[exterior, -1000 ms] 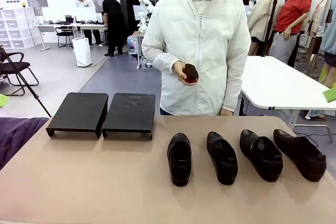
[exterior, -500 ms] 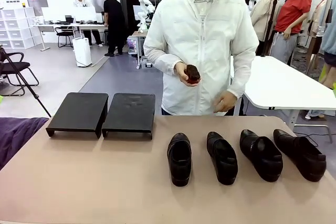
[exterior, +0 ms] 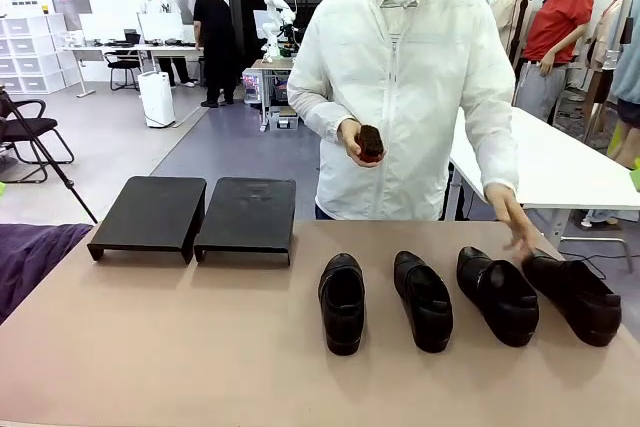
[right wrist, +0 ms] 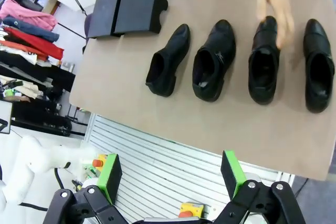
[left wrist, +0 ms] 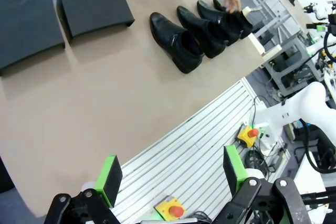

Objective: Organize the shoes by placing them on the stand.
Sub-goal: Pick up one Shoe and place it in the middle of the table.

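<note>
Several black slip-on shoes lie in a row on the tan table: the leftmost shoe (exterior: 342,302) (right wrist: 168,61) (left wrist: 176,43), then a second shoe (exterior: 423,299), a third shoe (exterior: 497,294) (right wrist: 264,66) and the rightmost shoe (exterior: 572,292) (right wrist: 318,66). The stand is two low black platforms, the left platform (exterior: 150,215) and the right platform (exterior: 248,215), both bare. A person's hand (exterior: 515,232) (right wrist: 275,3) reaches down at the far ends of the two rightmost shoes. My left gripper (left wrist: 170,174) and right gripper (right wrist: 170,174) hang open high above the table's near edge, holding nothing.
In the other hand, at chest height, the person holds a small brown object (exterior: 368,142). A purple cloth (exterior: 35,257) lies at the table's left edge. Bare tabletop (exterior: 200,337) lies in front of the stand. A white table (exterior: 560,162) stands behind on the right.
The person has stepped to the right and brought one hand down from the waist to the rightmost shoes. The shoes, the stand and both grippers are as before.
</note>
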`<control>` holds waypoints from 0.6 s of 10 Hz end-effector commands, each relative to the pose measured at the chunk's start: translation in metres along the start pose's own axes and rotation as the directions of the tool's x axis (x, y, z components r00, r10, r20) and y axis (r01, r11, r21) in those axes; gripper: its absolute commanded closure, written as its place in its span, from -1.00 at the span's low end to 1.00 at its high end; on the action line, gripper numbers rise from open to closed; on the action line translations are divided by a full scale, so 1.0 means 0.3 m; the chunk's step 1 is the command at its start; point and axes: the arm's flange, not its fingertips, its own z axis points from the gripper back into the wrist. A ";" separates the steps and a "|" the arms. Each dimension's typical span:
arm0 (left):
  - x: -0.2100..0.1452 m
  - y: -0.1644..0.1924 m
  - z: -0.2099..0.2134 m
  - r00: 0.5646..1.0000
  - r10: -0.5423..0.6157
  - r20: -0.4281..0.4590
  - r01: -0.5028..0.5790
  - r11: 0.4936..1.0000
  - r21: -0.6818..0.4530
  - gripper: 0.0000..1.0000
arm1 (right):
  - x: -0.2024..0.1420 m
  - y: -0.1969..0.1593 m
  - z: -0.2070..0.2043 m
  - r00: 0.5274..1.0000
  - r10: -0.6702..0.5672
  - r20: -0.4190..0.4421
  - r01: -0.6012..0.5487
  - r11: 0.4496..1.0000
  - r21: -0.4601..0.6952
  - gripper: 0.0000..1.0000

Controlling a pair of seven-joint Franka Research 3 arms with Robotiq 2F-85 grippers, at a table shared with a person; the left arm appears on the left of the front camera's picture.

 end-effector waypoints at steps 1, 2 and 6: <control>0.000 0.003 0.007 1.000 -0.015 0.001 0.015 1.000 -0.021 -1.00 | 0.000 -0.007 0.012 1.000 0.022 0.005 -0.023 0.999 0.027 -1.00; 0.000 0.003 0.007 1.000 -0.015 0.001 0.015 1.000 -0.021 -1.00 | 0.000 -0.007 0.012 1.000 0.022 0.005 -0.023 0.999 0.027 -1.00; 0.000 0.003 0.007 1.000 -0.015 0.001 0.015 1.000 -0.021 -1.00 | 0.112 0.056 -0.166 1.000 0.007 -0.017 -0.009 0.996 -0.093 -1.00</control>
